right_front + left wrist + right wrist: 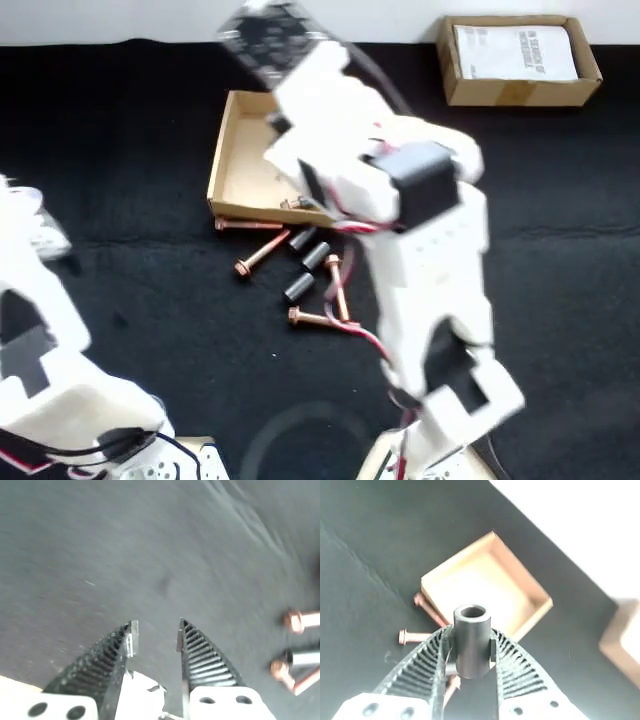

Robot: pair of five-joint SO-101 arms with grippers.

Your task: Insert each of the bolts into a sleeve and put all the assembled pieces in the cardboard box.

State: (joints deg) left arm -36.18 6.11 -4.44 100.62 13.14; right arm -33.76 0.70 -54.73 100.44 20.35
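- Low at 8 o'clock in my high view sits the left arm (pixel 50 390). Its left claw (pixel 156 630) hangs over bare black desk (pixel 150 130), jaws well apart and holding nothing.
- At 11 o'clock from the loose parts lies the cardboard box (pixel 238 160), open side up. I can make out one finished piece in the part I can see.
- I count four bolts on the desk. One bolt (pixel 250 225) runs along the box's near wall. A second bolt (pixel 264 253) slants just below it. A third bolt (pixel 339 290) points toward 6 o'clock. A fourth bolt (pixel 322 321) lies crosswise at its foot.
- Three loose sleeves lie among them: one sleeve (pixel 300 240), another sleeve (pixel 316 255) just beside it, and a third sleeve (pixel 298 288) toward 7 o'clock.
- The right arm (pixel 430 250) rears up centre-right. Its right claw (pixel 470 632) is closed snugly on a fourth sleeve (pixel 470 650), held off the desk with its bore facing the wrist camera.
- My reading: the sleeve is picked and one bolt in the box is already mated. Next, my free claw must fetch a bolt and line its shank up with that bore.
- At 1 o'clock a second box (pixel 500 92) holds a printed sheet, which makes two boxes.
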